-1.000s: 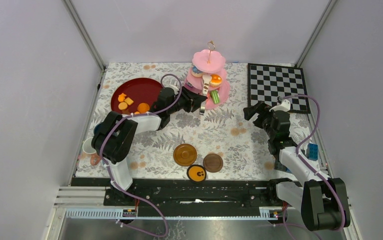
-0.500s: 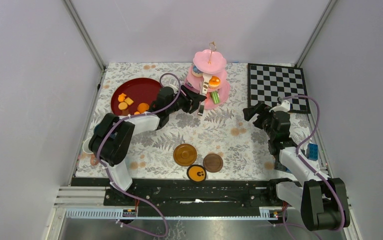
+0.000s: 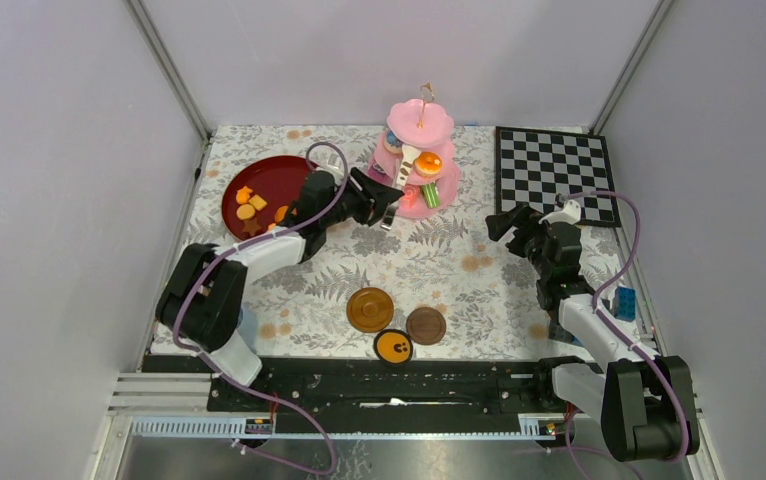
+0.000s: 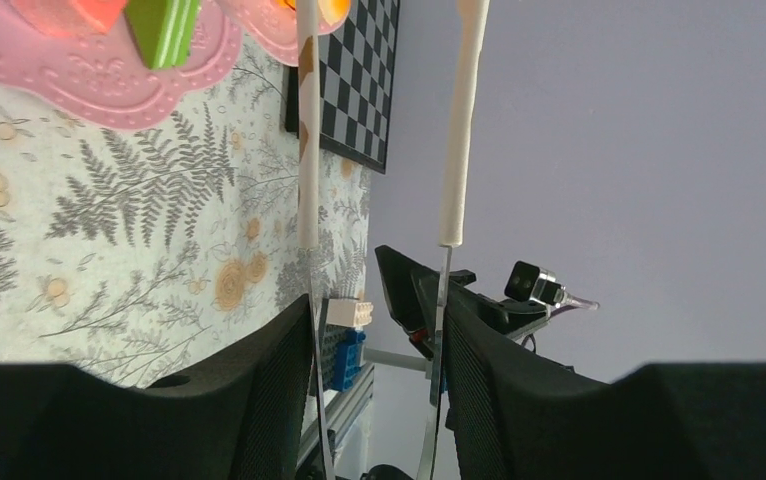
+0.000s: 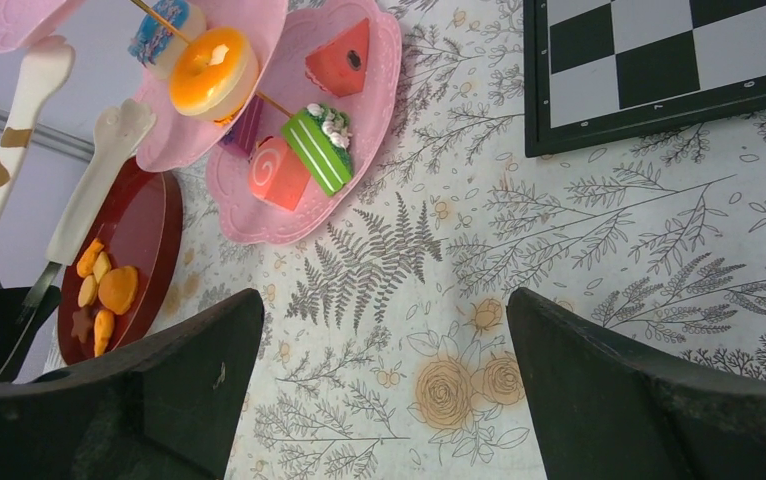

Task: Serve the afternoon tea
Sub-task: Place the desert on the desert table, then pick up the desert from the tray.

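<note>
Left hand (image 3: 397, 199): half-closed, white-tipped tongs being pinched | right hand (image 3: 504, 222): spread, nothing being gripped | risk: pink cake stand (image 3: 437, 121) being nudged, orange pastry (image 3: 429, 160) being toppled.

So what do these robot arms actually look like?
Both the left arm and right arm have white links, chunky black joints and a looping purple cable. The left pincer holds thin metal stems with long white tips, one brown-patched; the right pincer has broad black fingers.
</note>
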`<action>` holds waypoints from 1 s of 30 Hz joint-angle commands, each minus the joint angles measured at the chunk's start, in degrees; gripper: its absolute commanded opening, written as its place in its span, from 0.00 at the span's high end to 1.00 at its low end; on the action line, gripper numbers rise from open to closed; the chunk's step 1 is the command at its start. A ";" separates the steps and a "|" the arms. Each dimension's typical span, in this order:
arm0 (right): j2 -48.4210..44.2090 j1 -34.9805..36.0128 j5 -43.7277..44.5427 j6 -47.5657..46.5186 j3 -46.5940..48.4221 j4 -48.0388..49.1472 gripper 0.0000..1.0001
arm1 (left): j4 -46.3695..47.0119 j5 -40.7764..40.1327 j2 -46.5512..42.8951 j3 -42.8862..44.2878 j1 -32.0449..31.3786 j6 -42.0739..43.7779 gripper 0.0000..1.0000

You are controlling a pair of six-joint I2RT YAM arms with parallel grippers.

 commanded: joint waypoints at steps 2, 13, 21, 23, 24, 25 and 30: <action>-0.40 -0.44 -1.43 0.10 -0.11 2.46 0.02 | -4.82 0.30 -8.21 -3.51 3.51 5.01 0.51; 2.00 -0.45 -4.48 0.81 -0.66 5.54 0.02 | -45.03 5.09 -25.03 -0.71 21.85 33.63 0.52; 2.39 -0.43 -4.96 1.34 -1.39 6.71 0.02 | -70.78 -6.46 -19.52 14.42 26.81 58.73 0.55; 2.69 -0.44 -5.15 1.43 -1.39 7.00 0.02 | -72.04 -10.45 -18.41 16.18 26.81 61.10 0.56; 2.79 -0.44 -5.24 1.51 -1.42 7.10 0.02 | -72.04 -11.92 -18.00 16.70 26.81 61.59 0.56; 2.92 -0.44 -5.32 1.51 -1.43 7.19 0.02 | -71.90 -13.24 -17.73 17.20 26.81 62.00 0.56; 3.55 -0.44 -5.50 1.70 -1.61 7.77 0.02 | -71.72 -17.53 -14.82 19.32 26.81 64.40 0.59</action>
